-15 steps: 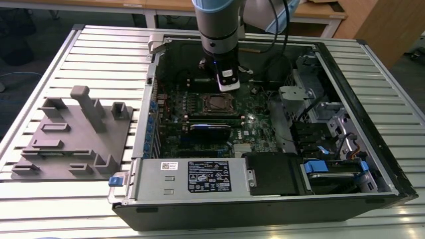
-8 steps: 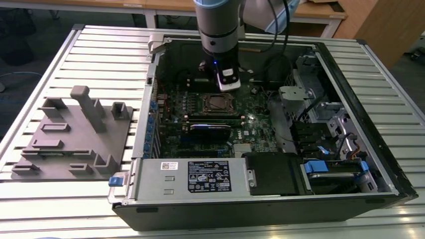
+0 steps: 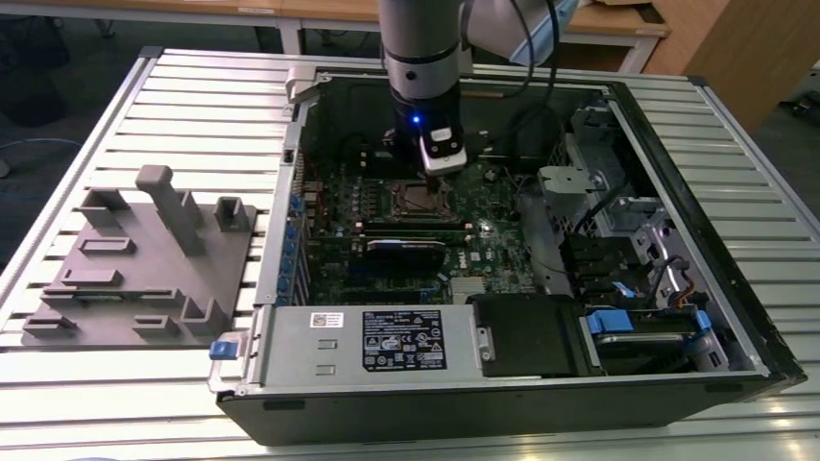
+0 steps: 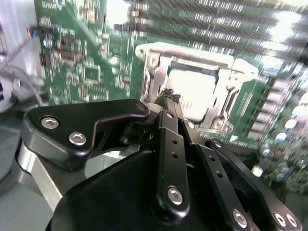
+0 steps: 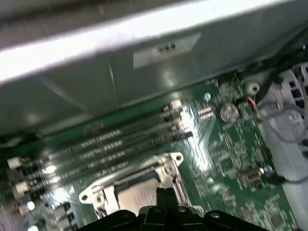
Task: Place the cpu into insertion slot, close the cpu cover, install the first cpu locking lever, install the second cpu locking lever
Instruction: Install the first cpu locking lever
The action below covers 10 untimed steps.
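Looking down into the open computer case (image 3: 298,144) on the tabletop (image 3: 192,106), we see the claw (image 3: 443,165) hanging low over the green board (image 3: 494,235), just above the slot (image 3: 413,199). In both wrist views the claw tips (image 4: 168,97) are pressed together with no gap, and we see nothing held between them.

The chip (image 4: 195,89) lies flat in the slot, a pale square. The shiny cover (image 4: 192,57) looks folded down around it, with the chip showing through the hole in its middle. In the first wrist view the cover (image 5: 166,161) sits just past the claw tips (image 5: 162,193).

We think the job now is at the metal parts beside the cover. We cannot tell if either locking bar is hooked down.

To do this well, we should push with the tip on the metal only, never on the chip or the little parts on the board. We should go slowly and straight, so the tip does not slip off the thin metal. The cover must lie flat before any bar is pressed down
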{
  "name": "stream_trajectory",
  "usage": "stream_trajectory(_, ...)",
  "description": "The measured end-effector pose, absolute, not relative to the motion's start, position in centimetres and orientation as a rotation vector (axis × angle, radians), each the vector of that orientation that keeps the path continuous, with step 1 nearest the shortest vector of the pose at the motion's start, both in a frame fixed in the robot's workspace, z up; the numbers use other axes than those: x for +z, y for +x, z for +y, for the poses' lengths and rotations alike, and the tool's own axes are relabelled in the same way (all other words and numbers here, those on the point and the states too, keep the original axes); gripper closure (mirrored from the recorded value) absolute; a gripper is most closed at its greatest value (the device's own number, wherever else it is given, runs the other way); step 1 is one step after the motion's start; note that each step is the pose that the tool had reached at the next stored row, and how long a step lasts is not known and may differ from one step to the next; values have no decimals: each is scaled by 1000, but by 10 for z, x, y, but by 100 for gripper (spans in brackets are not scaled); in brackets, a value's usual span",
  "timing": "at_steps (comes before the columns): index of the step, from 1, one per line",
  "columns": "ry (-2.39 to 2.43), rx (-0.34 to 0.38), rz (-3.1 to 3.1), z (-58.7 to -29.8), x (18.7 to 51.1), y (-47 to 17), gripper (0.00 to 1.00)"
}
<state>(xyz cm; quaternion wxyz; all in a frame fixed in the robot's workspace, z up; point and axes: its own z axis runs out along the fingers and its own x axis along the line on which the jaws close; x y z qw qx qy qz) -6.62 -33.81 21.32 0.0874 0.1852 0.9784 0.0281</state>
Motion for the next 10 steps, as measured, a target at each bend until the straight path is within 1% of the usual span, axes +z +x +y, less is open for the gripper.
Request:
stream_trajectory(2, 547, 38, 2911, -338, 213, -66, 89)
stream_trajectory(4, 544, 15, 2908, -338, 213, -66, 89)
stream_trajectory(10, 544, 10, 2912, -338, 213, -66, 89)
